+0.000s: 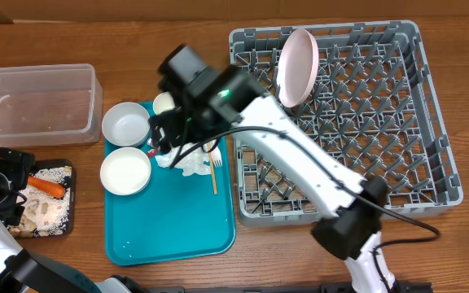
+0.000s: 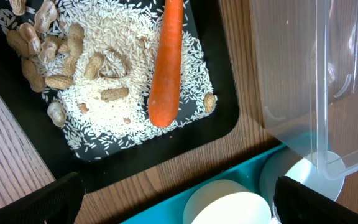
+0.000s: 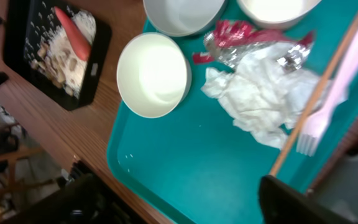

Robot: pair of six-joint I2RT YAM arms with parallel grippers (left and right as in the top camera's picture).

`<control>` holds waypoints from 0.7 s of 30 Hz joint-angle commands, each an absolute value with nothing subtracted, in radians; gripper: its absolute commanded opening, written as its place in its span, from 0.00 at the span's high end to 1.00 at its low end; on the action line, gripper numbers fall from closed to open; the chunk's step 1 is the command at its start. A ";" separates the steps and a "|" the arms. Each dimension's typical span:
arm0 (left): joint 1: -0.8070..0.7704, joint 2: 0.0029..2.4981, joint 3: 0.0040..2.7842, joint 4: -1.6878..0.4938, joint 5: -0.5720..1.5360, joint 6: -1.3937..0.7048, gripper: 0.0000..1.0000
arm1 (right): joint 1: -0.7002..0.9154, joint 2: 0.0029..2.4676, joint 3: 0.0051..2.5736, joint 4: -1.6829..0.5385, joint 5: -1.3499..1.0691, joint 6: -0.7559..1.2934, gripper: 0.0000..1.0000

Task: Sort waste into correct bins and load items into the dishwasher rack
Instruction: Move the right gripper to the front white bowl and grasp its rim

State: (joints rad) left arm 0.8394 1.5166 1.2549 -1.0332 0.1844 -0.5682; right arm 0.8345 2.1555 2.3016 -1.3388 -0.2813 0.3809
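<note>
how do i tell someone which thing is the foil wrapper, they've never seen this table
Find the flat teal tray beside the big grey rack. In its half nearer the rack lies a crumpled white napkin; the foil wrapper lies against it, between napkin and round bowls. Nothing else on the tray is red or shiny silver.

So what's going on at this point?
The right fingers, open and holding nothing, hover over the teal tray by the foil wrapper and crumpled napkin. The left fingers, also open, hang above the black tray, where the carrot lies on rice and peanuts. The pink plate stands in the dishwasher rack. The bowls, cup, fork and stick are on the teal tray.
</note>
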 commanded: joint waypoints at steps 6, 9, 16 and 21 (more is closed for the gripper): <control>0.843 1.511 1.272 -1.036 0.172 -0.549 0.00 | 0.931 2.314 2.294 -1.290 -0.262 0.615 0.24; 0.843 1.510 1.272 -1.036 0.172 -0.549 0.00 | 0.950 2.376 2.294 -1.236 -0.264 0.680 0.24; 0.843 1.511 1.272 -1.036 0.172 -0.549 0.00 | 0.971 2.449 2.294 -1.171 -0.273 0.732 0.25; 0.843 1.510 1.272 -1.036 0.172 -0.550 0.00 | 0.987 2.483 2.294 -1.150 -0.270 0.768 0.26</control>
State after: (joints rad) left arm 0.8398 1.5166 1.2549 -1.0328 0.1822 -0.5686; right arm 0.9684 2.4592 2.2959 -1.1645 -0.2726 0.7246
